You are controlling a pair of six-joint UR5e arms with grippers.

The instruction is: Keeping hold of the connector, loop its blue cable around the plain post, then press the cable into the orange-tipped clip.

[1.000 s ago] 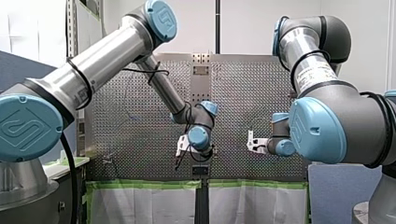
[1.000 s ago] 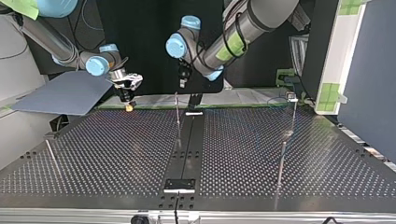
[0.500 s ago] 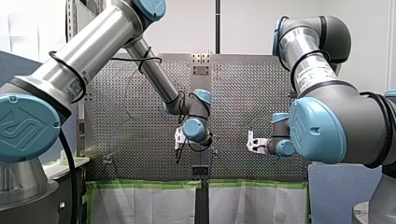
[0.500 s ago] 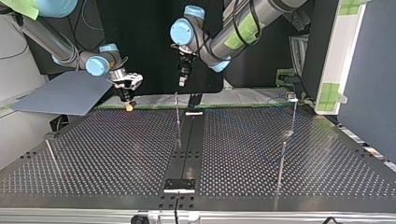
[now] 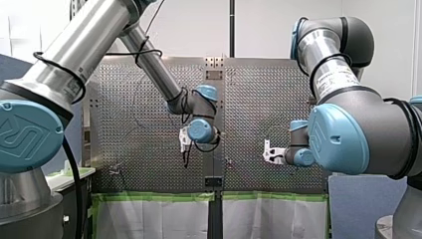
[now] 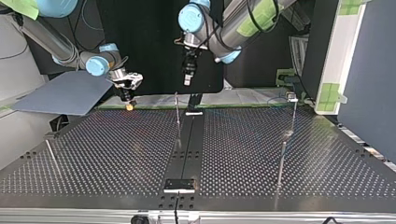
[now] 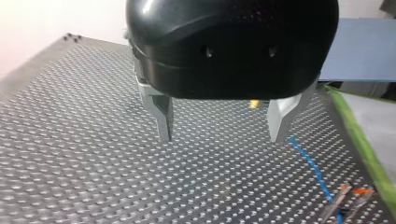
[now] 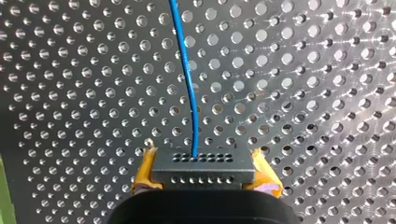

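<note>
Pinching the dark rectangular connector (image 8: 201, 173) lets my right hand (image 8: 204, 164) steer its thin blue cable (image 8: 187, 79); my left hand (image 7: 222, 135) is spread, empty.

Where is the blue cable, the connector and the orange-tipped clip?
blue cable (image 8: 188, 84), right wrist view, middle of its run.
connector (image 8: 203, 169), right wrist view, its dark face.
orange-tipped clip (image 7: 362, 191), left wrist view, one orange tip.

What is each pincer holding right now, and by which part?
Right pincer clamps the connector by its two sides; left pincer is open, holding nothing.
</note>
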